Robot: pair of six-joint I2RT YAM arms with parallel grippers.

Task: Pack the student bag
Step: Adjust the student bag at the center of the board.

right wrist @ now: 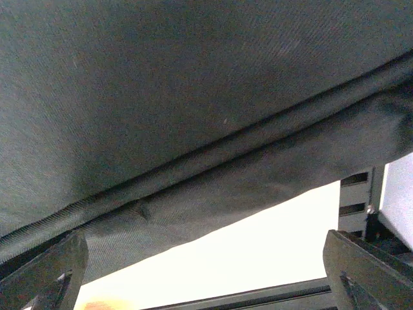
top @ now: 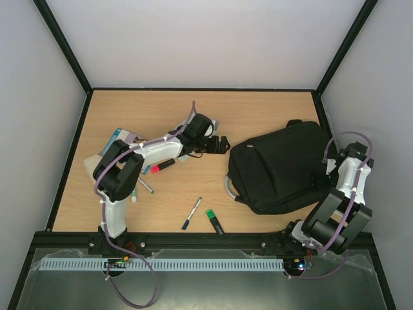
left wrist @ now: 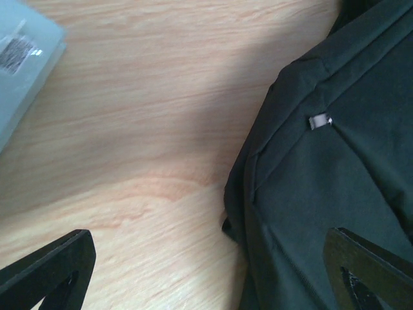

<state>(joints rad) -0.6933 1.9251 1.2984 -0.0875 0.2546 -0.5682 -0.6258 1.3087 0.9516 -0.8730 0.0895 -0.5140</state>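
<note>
Backpack (top: 277, 168) lies flat at centre-right of the top view, its grey loop handle (top: 227, 187) facing the loose pen (top: 191, 213) and green marker (top: 215, 221). I have the left gripper (top: 221, 143) spread wide and empty just beside the backpack's upper-left corner, one finger over wood and one over fabric, a fair stance, I judge, for finding the zipper. The right gripper (right wrist: 206, 274) is equally wide, holding nothing, close up at the backpack's right edge, probably to steady it.

Student bag (right wrist: 193, 97) overrunning right wrist view; pale plastic box (left wrist: 19, 71) cropped at left wrist view's edge
</note>
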